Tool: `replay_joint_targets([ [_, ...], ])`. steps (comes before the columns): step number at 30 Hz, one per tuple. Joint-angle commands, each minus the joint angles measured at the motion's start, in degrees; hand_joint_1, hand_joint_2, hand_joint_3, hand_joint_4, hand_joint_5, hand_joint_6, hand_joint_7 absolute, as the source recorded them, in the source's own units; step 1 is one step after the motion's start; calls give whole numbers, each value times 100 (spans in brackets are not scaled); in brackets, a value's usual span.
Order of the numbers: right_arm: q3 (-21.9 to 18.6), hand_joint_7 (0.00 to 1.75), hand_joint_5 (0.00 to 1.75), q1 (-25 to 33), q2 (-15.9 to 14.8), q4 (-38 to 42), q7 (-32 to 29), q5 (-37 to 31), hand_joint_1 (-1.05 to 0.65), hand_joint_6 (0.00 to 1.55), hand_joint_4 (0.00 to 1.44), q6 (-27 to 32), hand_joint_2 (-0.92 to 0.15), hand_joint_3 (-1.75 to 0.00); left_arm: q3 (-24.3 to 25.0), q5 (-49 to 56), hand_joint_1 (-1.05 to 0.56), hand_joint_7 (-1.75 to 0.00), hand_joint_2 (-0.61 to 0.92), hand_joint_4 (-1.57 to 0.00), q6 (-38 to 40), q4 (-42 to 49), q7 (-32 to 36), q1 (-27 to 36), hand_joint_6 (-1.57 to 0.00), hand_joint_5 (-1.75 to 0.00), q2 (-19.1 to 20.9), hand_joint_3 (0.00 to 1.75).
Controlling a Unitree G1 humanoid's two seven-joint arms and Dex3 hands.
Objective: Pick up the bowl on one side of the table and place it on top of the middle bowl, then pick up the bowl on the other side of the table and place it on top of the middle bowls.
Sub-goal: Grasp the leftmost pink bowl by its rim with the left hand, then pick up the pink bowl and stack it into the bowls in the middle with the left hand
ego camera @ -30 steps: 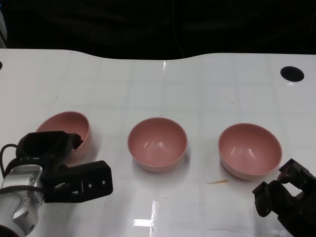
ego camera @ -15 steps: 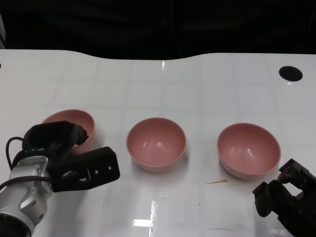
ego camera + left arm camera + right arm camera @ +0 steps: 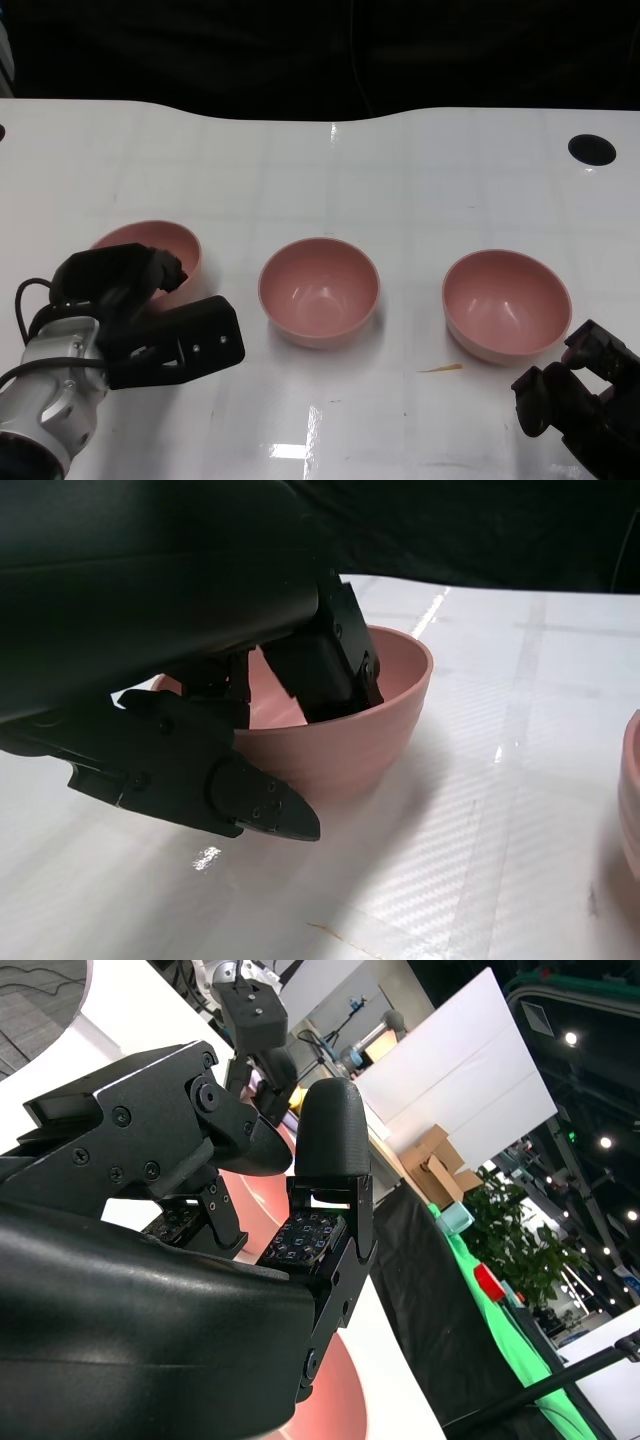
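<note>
Three pink bowls stand in a row on the white table (image 3: pixel 400 180). The left bowl (image 3: pixel 170 240) is half hidden behind my left hand (image 3: pixel 135 310). In the left wrist view the fingers (image 3: pixel 320 670) reach inside this left bowl (image 3: pixel 360 740) while the thumb (image 3: pixel 220 785) lies against its outer wall, and the hand is closing on the wall. The middle bowl (image 3: pixel 320 290) and the right bowl (image 3: pixel 507 303) stand upright with nothing in them. My right hand (image 3: pixel 575 405) hovers near the front edge, just in front of the right bowl, holding nothing, with its fingers (image 3: pixel 320 1240) apart.
A round black hole (image 3: pixel 591 149) sits in the table's far right corner. A small orange scrap (image 3: pixel 440 369) lies in front of the right bowl. Beyond the table's curved far edge everything is dark. The middle bowl's rim (image 3: pixel 632 800) shows in the left wrist view.
My left hand has closed in on the left bowl, and bowl and hand have shifted a little to the right and away. The right hand and the other two bowls have stayed put.
</note>
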Motion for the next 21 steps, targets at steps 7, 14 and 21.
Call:
replay_joint_targets([
  [7, -59, 115, 167, -2, -69, 22, 10, 29, -3, 95, 88, -24, -57, -107, 82, 64, -7, -132, 92, -65, -290, -516, 308, 246, -67, -172, 334, 6],
  [14, -59, 118, 169, -1, -88, 54, 54, 30, -3, 93, 87, -46, -57, -109, 163, 223, -6, -174, 91, -68, -256, -1713, 0, 552, -49, -175, 746, 16],
  [21, -66, 121, 171, -2, -97, 38, 50, 37, -2, 91, 86, -10, -58, -109, 406, 278, -5, -174, 92, -67, -236, -2903, -544, 723, -48, -175, 1072, 14],
])
